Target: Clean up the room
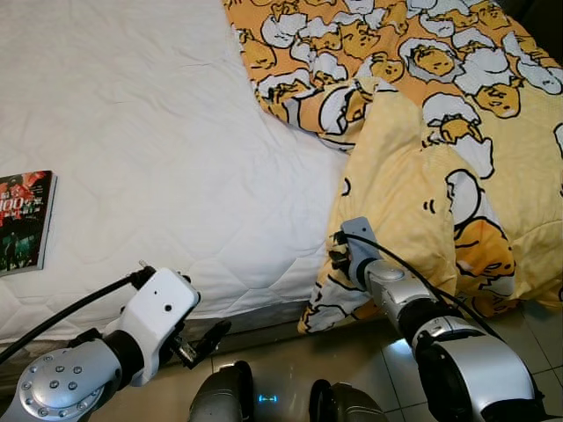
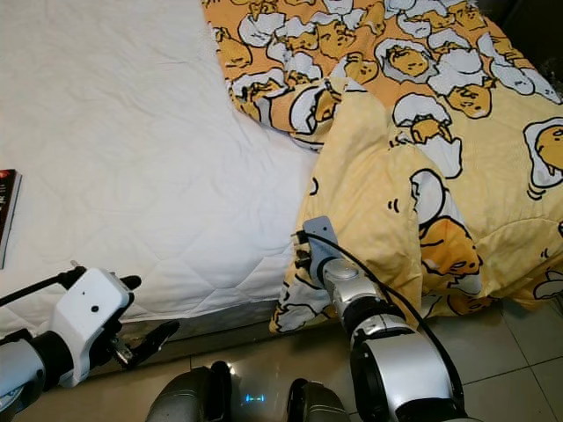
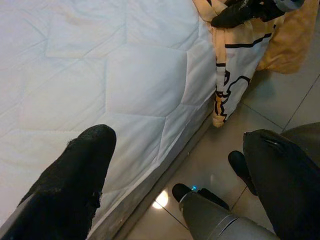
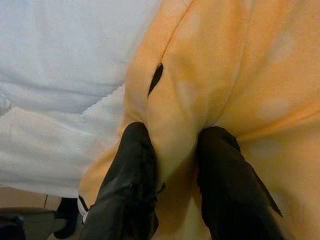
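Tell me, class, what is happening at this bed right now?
A humanoid robot stands at the edge of a bed with a white mattress. Its right hand is pinching a fold of the yellow egg-patterned blanket where it hangs over the bed's edge. The left hand is open and holds nothing, held up above the mattress's front edge. A book lies on the mattress to the robot's left.
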Robot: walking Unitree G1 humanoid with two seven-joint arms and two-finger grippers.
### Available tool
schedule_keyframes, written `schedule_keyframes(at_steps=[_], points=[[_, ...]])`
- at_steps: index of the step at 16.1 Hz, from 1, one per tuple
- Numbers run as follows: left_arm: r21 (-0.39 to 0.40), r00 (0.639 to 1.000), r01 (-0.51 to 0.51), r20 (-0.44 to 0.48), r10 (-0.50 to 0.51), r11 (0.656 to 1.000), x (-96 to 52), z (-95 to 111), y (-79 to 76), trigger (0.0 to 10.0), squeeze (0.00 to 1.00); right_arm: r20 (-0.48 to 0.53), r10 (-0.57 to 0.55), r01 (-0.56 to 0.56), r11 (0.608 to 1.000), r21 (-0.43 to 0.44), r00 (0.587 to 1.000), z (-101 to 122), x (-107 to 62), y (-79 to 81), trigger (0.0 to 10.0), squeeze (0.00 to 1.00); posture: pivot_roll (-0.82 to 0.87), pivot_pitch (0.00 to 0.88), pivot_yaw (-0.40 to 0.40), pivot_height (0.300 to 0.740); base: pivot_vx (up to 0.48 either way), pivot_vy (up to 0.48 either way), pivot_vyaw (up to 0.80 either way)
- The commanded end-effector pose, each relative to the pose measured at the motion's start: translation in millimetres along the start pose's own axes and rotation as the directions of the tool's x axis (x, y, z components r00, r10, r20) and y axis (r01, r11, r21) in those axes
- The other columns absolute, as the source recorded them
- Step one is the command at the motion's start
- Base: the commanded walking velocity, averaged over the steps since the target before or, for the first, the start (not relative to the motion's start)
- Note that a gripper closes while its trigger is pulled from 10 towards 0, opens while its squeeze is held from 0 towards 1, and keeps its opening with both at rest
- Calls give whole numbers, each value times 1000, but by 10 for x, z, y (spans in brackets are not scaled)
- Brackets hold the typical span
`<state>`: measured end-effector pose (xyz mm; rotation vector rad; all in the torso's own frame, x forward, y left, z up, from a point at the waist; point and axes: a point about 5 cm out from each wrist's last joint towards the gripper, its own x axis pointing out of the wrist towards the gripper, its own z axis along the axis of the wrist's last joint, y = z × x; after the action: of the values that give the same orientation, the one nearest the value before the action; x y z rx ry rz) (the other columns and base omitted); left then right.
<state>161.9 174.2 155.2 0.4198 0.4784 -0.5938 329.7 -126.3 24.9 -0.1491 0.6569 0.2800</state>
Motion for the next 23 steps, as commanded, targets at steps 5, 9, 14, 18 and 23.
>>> schedule_keyframes(at_steps=[5, 9, 14, 18, 23], points=[[7, 1000, 18, 15, -18, 1000, 78, 26, 11, 10000, 651, -16, 41, -41, 999, -2, 999, -120, -19, -32, 0, 0, 165, 189, -21, 740, 0, 0, 0], [23, 998, 45, 36, -46, 999, 187, 74, 43, 10000, 647, -19, 227, -228, 973, -44, 974, -352, -111, -95, 0, 0, 128, 170, -3, 740, 0, 0, 0], [44, 994, 96, 47, -98, 994, 301, 107, 44, 10000, 643, -371, 653, -731, 673, -113, 660, -1536, -1009, -147, 0, 0, 91, 153, 23, 740, 0, 0, 0], [58, 991, 120, 43, -123, 991, 324, 112, 55, 10000, 643, -468, 564, -686, 714, -136, 680, -1862, -1090, -206, 10000, 0, 87, 153, 39, 740, 0, 0, 0], [68, 991, 129, 34, -132, 989, 327, 89, 60, 10000, 643, -438, 561, -671, 728, -144, 703, -1913, -984, -50, 10000, 1000, 88, 147, 33, 740, 0, 0, 0]])
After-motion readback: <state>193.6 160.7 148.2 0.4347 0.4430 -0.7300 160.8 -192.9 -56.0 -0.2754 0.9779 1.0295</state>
